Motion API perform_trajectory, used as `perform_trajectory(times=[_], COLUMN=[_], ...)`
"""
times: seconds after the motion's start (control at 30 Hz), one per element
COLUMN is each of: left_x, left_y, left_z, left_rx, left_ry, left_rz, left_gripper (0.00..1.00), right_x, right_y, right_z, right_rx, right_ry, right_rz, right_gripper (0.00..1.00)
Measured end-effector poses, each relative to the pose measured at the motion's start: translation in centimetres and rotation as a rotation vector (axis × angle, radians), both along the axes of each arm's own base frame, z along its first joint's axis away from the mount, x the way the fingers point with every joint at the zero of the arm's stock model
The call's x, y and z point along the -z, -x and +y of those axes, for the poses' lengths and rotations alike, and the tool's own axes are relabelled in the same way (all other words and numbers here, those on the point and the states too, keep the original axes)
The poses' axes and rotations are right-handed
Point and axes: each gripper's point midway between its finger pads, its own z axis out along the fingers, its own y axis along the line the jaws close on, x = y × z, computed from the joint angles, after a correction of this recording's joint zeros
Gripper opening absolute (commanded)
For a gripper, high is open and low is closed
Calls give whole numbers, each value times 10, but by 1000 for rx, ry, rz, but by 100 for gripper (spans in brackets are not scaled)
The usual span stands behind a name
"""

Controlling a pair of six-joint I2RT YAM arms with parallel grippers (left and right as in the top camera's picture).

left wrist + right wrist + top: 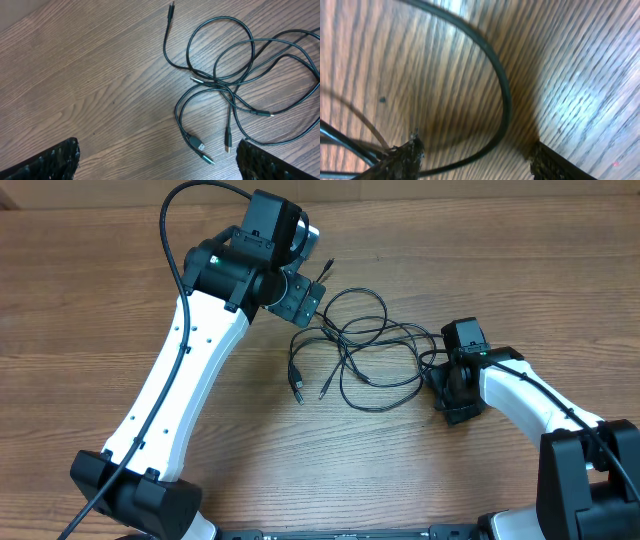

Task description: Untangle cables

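on the wooden worktop (480, 240), tangled black cables (340, 330) between two hands.
left hand (157, 155) wide open above them; right hand (475, 162) half open, straddling one loop.

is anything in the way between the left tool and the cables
Nothing visible does. The left tool hangs open over bare table, and only wood lies between it and the cables beside it.
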Motion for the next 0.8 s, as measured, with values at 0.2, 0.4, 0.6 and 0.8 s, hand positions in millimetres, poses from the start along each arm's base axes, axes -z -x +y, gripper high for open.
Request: perform_trajectory(times=[0.2, 0.4, 0.6, 0.8], left_x=[0, 0, 0, 0], left_y=[0, 0, 0, 0], left_z=[0, 0, 0, 0], left_rx=[0, 0, 0, 0], left_ry=[0, 0, 0, 0], left_rz=[0, 0, 0, 0], left_gripper=[100, 100, 99, 100], right_x=[0, 1, 2, 4], right_y=[0, 1, 0, -4], right_z=[-8, -12, -14, -12], right_rx=[10, 13, 13, 13], right_ry=[46, 68, 80, 70], right_rz=[-5, -3, -4, -17], right_gripper=[44, 35, 11, 4])
